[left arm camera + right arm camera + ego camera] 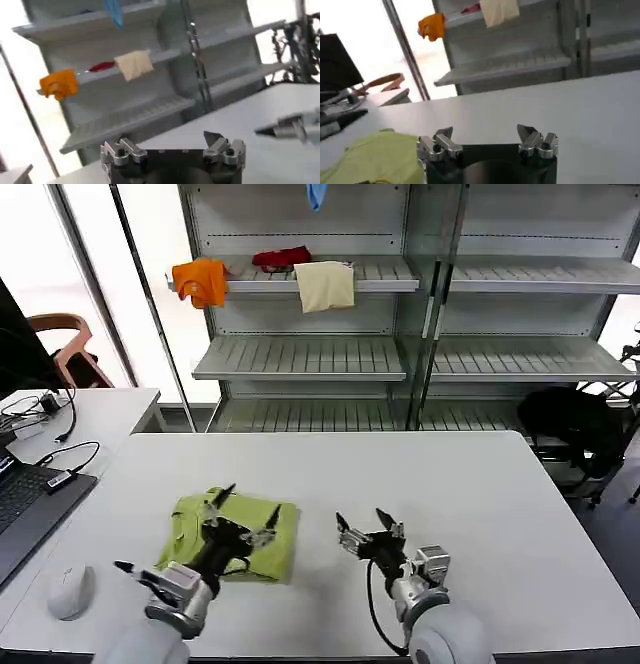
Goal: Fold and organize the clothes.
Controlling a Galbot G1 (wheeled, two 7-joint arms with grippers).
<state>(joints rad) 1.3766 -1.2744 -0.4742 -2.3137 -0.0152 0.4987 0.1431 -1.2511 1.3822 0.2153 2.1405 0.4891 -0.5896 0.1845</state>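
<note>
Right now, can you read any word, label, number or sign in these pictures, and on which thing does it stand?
No readable text.
Lime-green T-shirt, folded on the white table: no print showing.
Laptop: keys too small to read.
Orange garment on the shelf: no lettering visible.

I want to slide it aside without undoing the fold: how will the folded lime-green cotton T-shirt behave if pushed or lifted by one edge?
The folded lime-green cotton T-shirt looks soft and rumpled, so lifted by one edge it would probably sag and unfold. Pushed along the white table, it would likely bunch rather than slide as one piece. It seems light. The open left gripper is above it.
</note>
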